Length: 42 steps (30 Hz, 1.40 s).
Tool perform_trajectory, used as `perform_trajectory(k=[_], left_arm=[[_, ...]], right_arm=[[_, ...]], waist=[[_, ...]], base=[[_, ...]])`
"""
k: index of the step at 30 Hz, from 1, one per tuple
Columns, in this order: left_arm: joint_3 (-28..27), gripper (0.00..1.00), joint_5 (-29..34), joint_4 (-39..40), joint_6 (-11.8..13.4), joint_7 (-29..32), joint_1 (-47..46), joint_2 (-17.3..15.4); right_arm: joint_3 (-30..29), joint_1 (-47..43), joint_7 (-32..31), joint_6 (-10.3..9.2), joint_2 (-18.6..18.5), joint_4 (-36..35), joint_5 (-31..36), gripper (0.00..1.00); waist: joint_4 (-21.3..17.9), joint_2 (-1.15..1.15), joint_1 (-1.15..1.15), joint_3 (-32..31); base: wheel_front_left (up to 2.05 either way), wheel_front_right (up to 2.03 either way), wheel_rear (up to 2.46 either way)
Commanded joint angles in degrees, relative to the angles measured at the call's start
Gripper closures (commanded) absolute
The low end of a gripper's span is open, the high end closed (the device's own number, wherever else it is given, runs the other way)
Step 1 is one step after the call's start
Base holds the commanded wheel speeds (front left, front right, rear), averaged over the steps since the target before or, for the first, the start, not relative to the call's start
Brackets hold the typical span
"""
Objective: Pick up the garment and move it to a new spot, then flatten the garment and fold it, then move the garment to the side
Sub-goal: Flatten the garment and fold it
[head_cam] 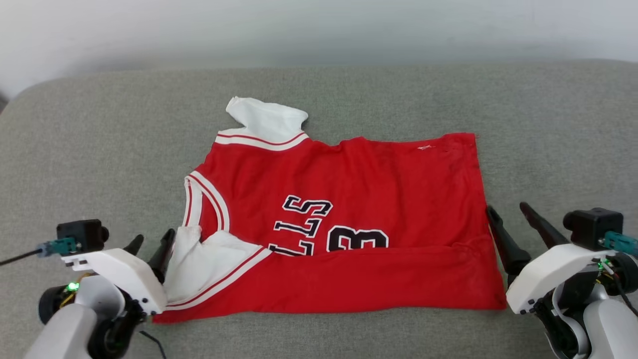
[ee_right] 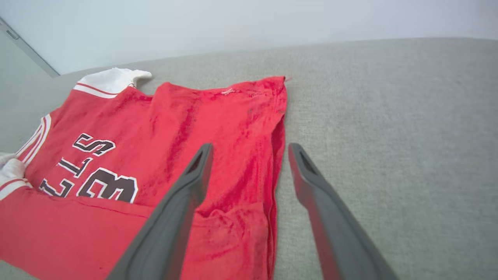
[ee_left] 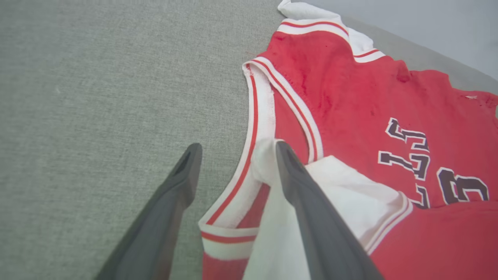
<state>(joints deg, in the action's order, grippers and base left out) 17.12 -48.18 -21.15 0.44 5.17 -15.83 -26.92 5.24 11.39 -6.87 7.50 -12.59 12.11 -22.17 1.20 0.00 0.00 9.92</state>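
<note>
The garment (head_cam: 349, 209), a red jersey with white sleeves and black lettering, lies spread on the grey cushion, its near edge folded over the lower part of the number. My left gripper (head_cam: 152, 244) stands open at the garment's left end, one finger over the white sleeve (ee_left: 350, 202), nothing pinched between the jaws. My right gripper (head_cam: 508, 212) is open at the right hem (ee_right: 278, 155), which runs between its two fingers, the left finger hovering over the red cloth. The neck trim (ee_left: 272, 101) lies ahead of my left gripper (ee_left: 235, 149). My right gripper (ee_right: 251, 149) holds nothing.
The grey fabric surface (head_cam: 79, 149) stretches wide to the left, right and behind the garment. A pale wall (head_cam: 319, 30) rises at the far edge. The cushion's rounded left corner (head_cam: 20, 99) drops away.
</note>
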Motion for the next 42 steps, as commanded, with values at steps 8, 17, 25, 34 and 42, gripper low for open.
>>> perform_trajectory(k=[8,17,25,34,42], left_arm=[[-0.1,0.00,-2.7,8.5,2.2,13.9,4.3,-8.9],[-0.3,0.00,-8.9,16.5,6.3,27.4,12.0,-13.8],[0.8,0.00,-11.2,13.9,7.2,30.3,12.8,-12.1],[4.0,1.00,-11.5,10.9,3.8,30.0,11.9,-8.2],[0.5,1.00,-9.5,14.6,3.6,23.1,11.9,-9.9]], right_arm=[[-2.5,-3.8,5.0,-0.02,2.4,-6.4,4.5,0.00],[-2.1,-5.6,4.4,-0.02,5.1,-10.2,5.4,0.00],[-2.0,-4.3,3.8,-0.02,5.9,-10.3,4.6,0.00],[-3.7,-4.2,0.9,-0.02,4.8,-10.1,3.0,0.00],[-5.6,-4.8,-11.2,-0.02,2.9,-9.0,0.6,0.00]], waist=[[-3.4,0.00,0.00,-3.9],[-6.3,0.00,0.00,-2.2],[-7.5,0.00,0.00,1.5],[-6.9,0.00,0.00,1.9],[-5.3,0.00,0.00,0.5]], base=[[0.00,0.00,0.00],[0.00,0.00,0.00],[0.00,0.00,0.00],[0.00,0.00,0.00],[0.00,0.00,0.00]])
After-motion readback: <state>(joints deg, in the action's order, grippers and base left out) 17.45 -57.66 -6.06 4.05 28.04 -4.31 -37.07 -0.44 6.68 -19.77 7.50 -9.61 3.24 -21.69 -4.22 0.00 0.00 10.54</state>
